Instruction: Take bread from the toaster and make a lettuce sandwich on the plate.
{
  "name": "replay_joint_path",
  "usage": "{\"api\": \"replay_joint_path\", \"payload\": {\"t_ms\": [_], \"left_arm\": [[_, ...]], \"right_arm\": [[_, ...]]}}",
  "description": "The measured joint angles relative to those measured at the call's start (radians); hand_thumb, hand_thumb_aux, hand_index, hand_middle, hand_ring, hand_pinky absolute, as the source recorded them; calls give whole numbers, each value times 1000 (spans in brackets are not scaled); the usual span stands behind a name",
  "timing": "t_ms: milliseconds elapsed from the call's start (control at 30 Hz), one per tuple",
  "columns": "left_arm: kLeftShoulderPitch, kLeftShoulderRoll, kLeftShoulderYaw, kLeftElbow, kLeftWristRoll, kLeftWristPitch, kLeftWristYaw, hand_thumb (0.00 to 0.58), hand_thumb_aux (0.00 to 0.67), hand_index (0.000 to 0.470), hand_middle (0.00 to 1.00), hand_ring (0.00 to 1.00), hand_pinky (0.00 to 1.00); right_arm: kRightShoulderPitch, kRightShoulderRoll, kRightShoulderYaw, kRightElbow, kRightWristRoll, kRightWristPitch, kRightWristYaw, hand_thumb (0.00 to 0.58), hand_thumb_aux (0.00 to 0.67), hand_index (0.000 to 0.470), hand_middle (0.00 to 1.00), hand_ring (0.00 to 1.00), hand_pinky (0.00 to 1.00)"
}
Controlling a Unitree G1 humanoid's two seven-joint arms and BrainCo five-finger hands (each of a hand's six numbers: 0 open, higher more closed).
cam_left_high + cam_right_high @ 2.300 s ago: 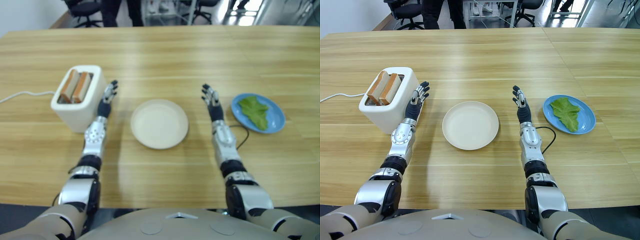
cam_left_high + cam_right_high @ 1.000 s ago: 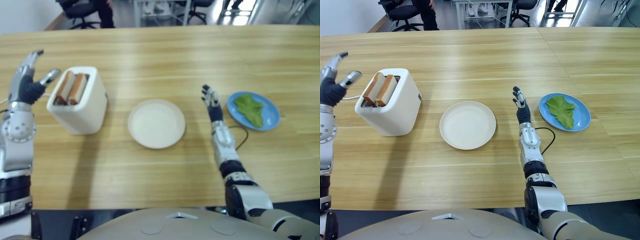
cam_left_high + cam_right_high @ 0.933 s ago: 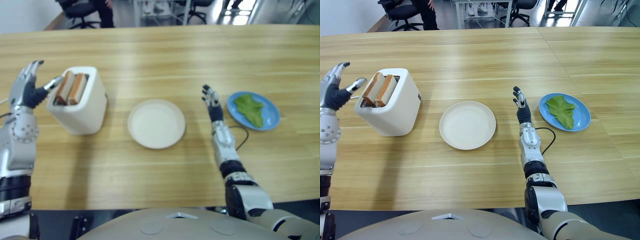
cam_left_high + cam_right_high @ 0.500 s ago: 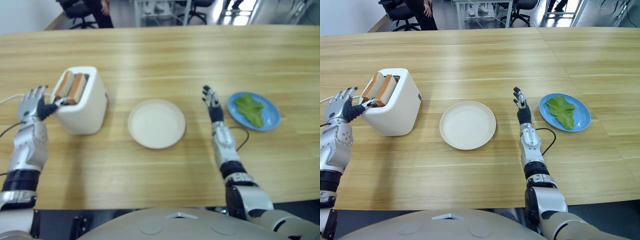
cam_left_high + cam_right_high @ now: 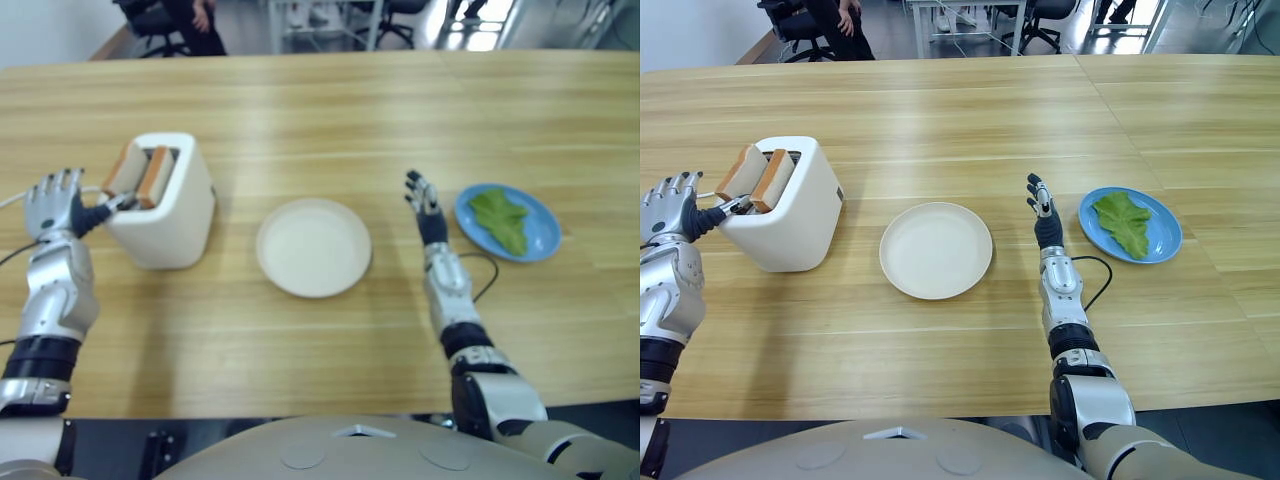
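Fingers (image 5: 675, 187) of left hand (image 5: 668, 218) spread just left of toaster (image 5: 800, 232), bread (image 5: 748, 172)

Silver, rounded forearm shells (image 5: 1061, 292) carry black joint bands. The left hand (image 5: 670, 213) has pale grey fingers and a dark thumb base; the right hand (image 5: 1043, 210) is darker, a thin black cable (image 5: 1099, 272) looping from its forearm toward 3 o'clock.

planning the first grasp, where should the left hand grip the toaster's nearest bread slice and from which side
Probably pinch the exposed top of the nearest slice across its flat faces, coming from the left. It stands upright in the toaster, only its top sticking out, and the open left hand is just left of it.
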Motion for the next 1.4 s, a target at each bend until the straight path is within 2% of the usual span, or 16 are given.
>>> {"api": "replay_joint_path", "payload": {"t_ms": [200, 233, 267, 300, 333, 900, 1133, 1367, 1400], "left_arm": [[-26, -15, -19, -8, 0, 15, 0, 0, 0, 0, 0, 0, 0], [-26, -16, -21, -8, -1, 16, 0, 223, 145, 99, 0, 0, 0], [-25, -16, -21, -8, -2, 17, 0, 466, 373, 256, 0, 0, 0], [-26, -16, -21, -8, -6, 15, 0, 466, 373, 256, 0, 0, 0], [-26, -16, -21, -9, -8, 14, 1, 580, 670, 460, 0, 0, 0], [-15, -21, -14, -88, -31, -96, 110, 580, 670, 460, 0, 0, 0], [26, -20, 85, -283, -15, -158, 230, 580, 670, 460, 0, 0, 0], [62, -21, 260, -567, 32, -245, 376, 580, 670, 460, 0, 0, 0], [57, -35, 272, -586, 12, -273, 378, 580, 670, 460, 1000, 1000, 1000]], "right_arm": [[0, 0, 2, -1, 0, 2, 0, 0, 0, 0, 0, 0, 0], [1, 0, 2, -1, 0, 3, 0, 0, 0, 0, 0, 0, 0], [1, 0, 2, -1, 0, 3, 0, 0, 0, 0, 0, 0, 0], [1, 0, 2, -2, 0, 3, 0, 0, 0, 0, 0, 0, 0], [2, 0, 2, -2, 0, 3, 0, 0, 0, 0, 0, 0, 0], [3, 0, 29, -2, -1, 12, -1, 0, 0, 0, 0, 0, 0], [5, 1, 34, -1, -1, 16, -2, 0, 0, 0, 0, 0, 0], [6, 6, 38, 3, -9, 19, -2, 0, 0, 0, 0, 0, 0], [6, 6, 38, 3, -10, 19, -2, 0, 0, 0, 0, 0, 0]]}}
